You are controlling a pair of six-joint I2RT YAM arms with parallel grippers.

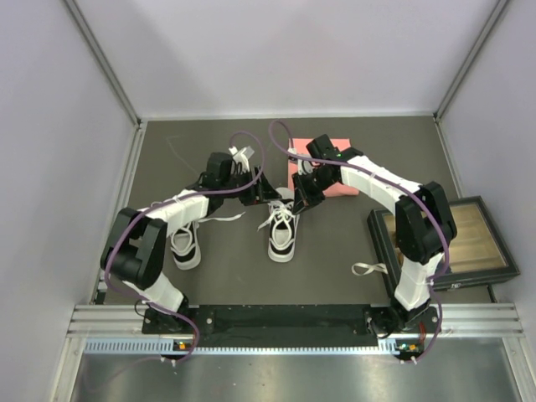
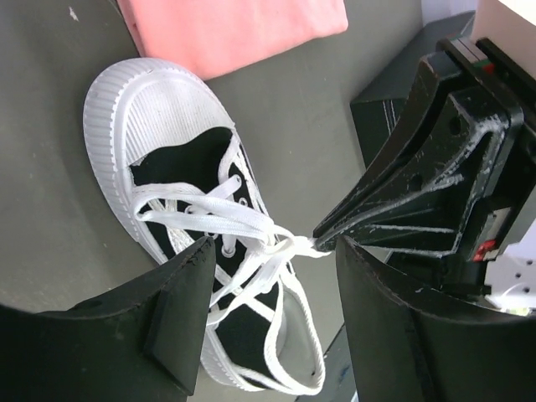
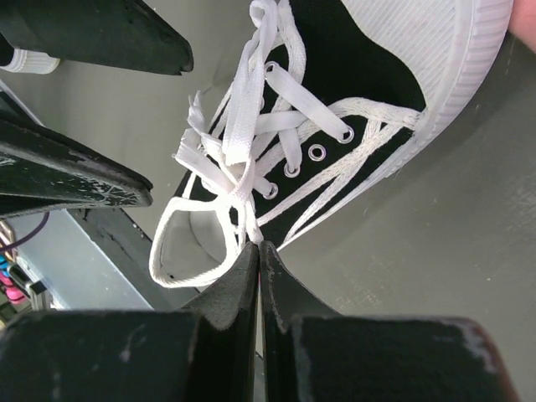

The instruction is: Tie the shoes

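Handling: laces [image 3: 243,142] soft, limp, light, likely slippery; pinch one strand near the crossing, not the shoe body.
Look: white low-top sneaker [image 1: 282,234], black panels, ribbed white toe cap.
Place: mid-table, toe towards pink cloth [image 2: 243,29]; twin sneaker [image 1: 184,247] under the left arm.
Right gripper [image 3: 258,251]: pressed closed on one of the laces.
Left gripper [image 2: 275,249]: partly open, holding nothing, straddling the laces.

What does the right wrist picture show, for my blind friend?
The right gripper is pinched shut on a flat white lace of a black-and-white canvas sneaker on the dark grey table. The left gripper is open at upper left.
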